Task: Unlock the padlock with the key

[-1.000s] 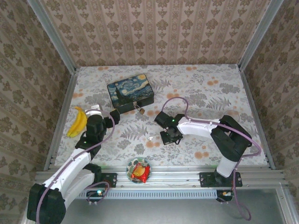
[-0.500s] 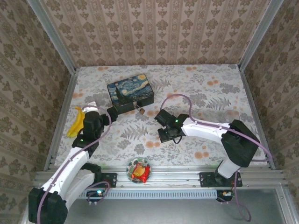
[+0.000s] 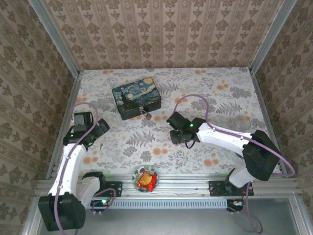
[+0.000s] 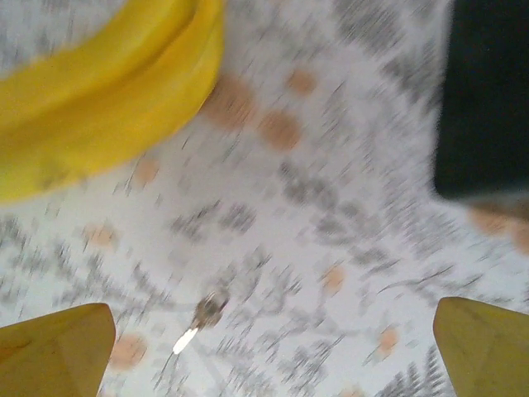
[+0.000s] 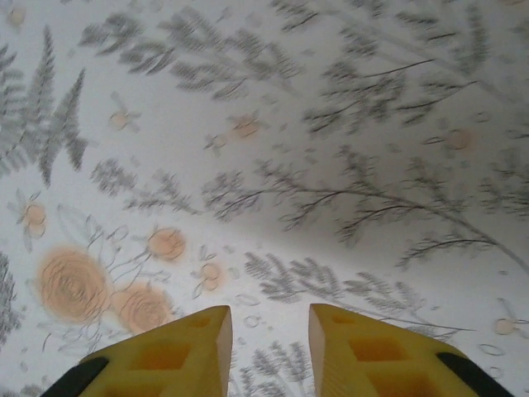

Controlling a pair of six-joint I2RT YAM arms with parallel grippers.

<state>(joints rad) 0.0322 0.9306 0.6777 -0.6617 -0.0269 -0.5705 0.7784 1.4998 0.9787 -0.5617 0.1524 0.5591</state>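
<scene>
Padlock: tiny, brass-coloured, with a thin silvery shackle; it hangs at the front latch of the tin box, on the side facing the arms, probably so a key can reach it from the near side. I judge it not yet unlocked.

Tin box: a rectangular painted metal box with a swirling night-sky picture in dark blue on the lid. It lies flat and slightly turned on the worktop.

Worktop: covered with a pale sheet printed with grey ferns and orange flowers.

Left gripper: the jaws stand spread wide and hold nothing. It is low over the left of the worktop beside a banana, smooth, curved and yellow.

Small bright metal piece: lies on the sheet ahead of the left gripper. It may be the key, but the blur keeps me from telling.

Right gripper: its yellow, blocky fingers are a little apart with nothing between them. It points down at bare sheet, near the padlock but apart from it.

Next step, as I judge: the key must first be found and gripped.
</scene>
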